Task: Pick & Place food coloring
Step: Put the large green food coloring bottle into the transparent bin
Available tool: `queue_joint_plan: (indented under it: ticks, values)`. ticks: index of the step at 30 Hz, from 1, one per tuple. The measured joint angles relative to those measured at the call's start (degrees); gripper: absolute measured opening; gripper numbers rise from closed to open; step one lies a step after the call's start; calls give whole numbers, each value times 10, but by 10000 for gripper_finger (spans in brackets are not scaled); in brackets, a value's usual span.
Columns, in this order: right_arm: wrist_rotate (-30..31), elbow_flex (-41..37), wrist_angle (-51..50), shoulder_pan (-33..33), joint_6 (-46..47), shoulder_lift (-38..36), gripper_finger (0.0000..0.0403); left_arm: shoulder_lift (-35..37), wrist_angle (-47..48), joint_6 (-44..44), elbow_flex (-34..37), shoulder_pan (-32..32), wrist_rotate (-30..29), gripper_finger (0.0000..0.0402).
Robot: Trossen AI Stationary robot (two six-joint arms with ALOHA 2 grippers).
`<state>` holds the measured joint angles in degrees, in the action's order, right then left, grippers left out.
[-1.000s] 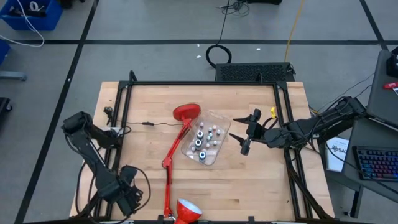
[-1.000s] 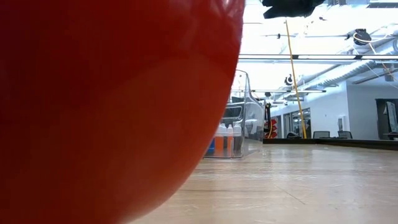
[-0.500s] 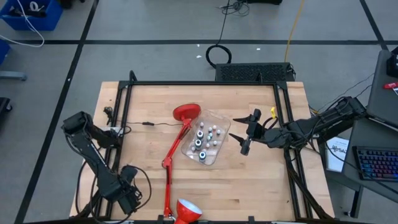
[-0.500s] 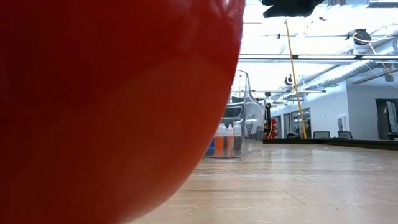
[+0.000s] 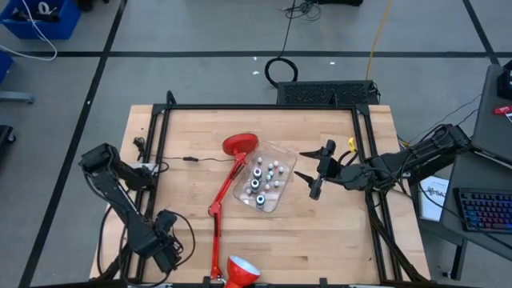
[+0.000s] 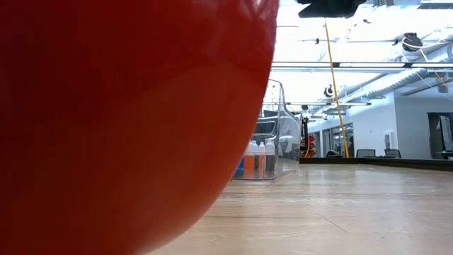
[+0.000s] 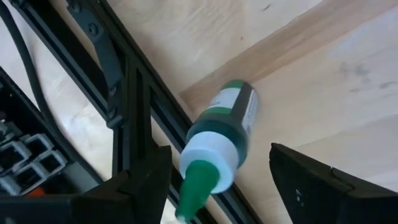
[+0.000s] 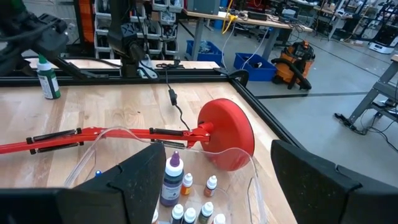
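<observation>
Both arms are dark, jointed, draped with black cables.

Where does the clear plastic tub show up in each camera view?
High view: clear tub at table centre, beside the red lamp.
Low view: mid-picture, right of the lamp.
Left wrist view: not in it.
Right wrist view: bottom, before the lamp's base.
Shared landmark: the lamp.
</observation>
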<state>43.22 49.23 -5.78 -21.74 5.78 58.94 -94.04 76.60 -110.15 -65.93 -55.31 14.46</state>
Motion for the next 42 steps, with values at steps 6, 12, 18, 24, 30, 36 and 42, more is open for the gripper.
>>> queue_joint_plan:
  ticks: [6, 12, 18, 24, 30, 36, 42]
  values:
    - [0, 0, 0, 0, 0, 0, 279, 0, -17, 11, 21, 0, 31, 249]
    - [0, 0, 3, 0, -1, 0, 279, 0, -17, 55, 21, 0, 32, 248]
    - [0, 0, 13, 0, -7, 0, 279, 0, -8, 76, 21, 0, 33, 252]
    - [0, 0, 13, 0, -7, 0, 279, 0, 23, 77, 9, 0, 35, 253]
    - [0, 0, 13, 0, -6, 0, 279, 0, 31, 76, -2, 0, 25, 253]
    - [0, 0, 12, 0, -5, 0, 279, 0, 26, 75, -2, 0, 6, 253]
    - [0, 0, 12, 0, -5, 0, 279, 0, -7, 75, -2, 0, -24, 253]
